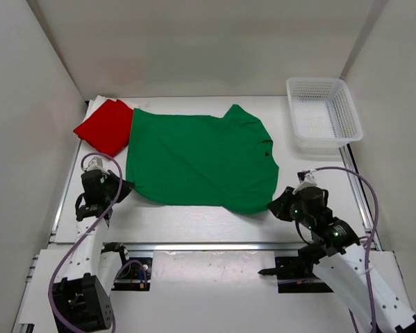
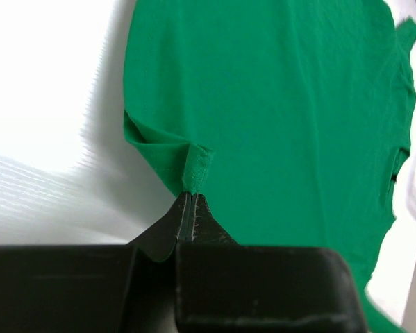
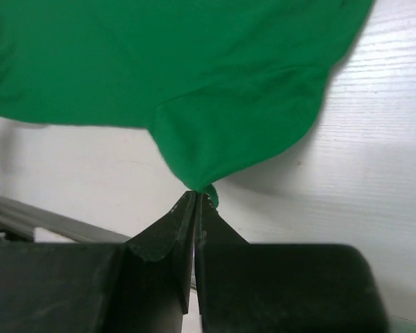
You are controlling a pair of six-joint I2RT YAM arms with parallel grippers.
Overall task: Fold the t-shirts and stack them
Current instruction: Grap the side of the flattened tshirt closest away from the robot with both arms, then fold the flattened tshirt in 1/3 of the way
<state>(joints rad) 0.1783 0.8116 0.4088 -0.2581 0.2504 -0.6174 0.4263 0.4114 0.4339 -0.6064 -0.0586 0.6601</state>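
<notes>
Two pinches hold the green shirt (image 1: 201,159), spread flat on the desk (image 1: 194,225): the left fingers (image 2: 159,236) and right fingers (image 3: 159,236) each clamp a near corner. It looks light and limp, best taken by its corners.

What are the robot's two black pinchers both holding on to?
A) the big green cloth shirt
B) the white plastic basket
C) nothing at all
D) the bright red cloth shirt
A: the left gripper and the right gripper are each pinched shut on an edge of the spread green cloth t-shirt.
</notes>
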